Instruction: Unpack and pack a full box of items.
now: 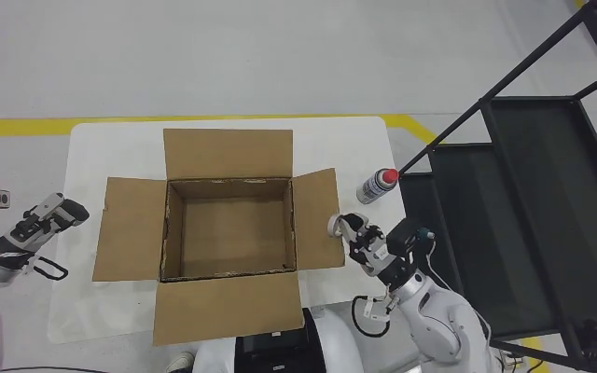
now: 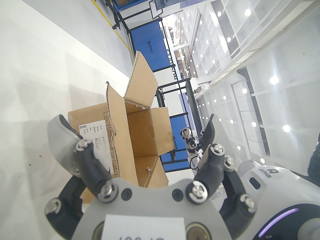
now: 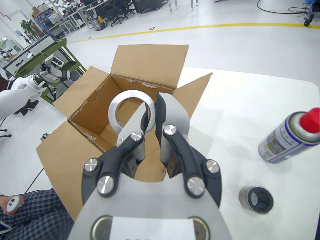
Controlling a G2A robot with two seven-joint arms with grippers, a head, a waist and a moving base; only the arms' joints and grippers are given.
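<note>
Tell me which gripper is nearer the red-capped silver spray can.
Right. The right gripper hangs near the spray can; the left gripper sits across the brown cardboard box from it.

**Brown box, white table, one red cap**

We see a plain brown cardboard box point(image 1: 227, 153) on a white table point(image 1: 112, 149). At centre right of the top view, the spray can point(image 1: 376, 186) is silver with blue bands and a red cap. The ring point(image 3: 113, 113) is bare silver, and the small cylinder point(image 3: 243, 196) is grey, lined black. A yellow line point(image 1: 187, 119) crosses the pale grey floor point(image 1: 280, 56).

One cardboard box point(image 1: 229, 154), one spray can point(image 1: 376, 186), one metal ring point(image 3: 113, 112), one short metal sleeve point(image 3: 243, 196).
</note>
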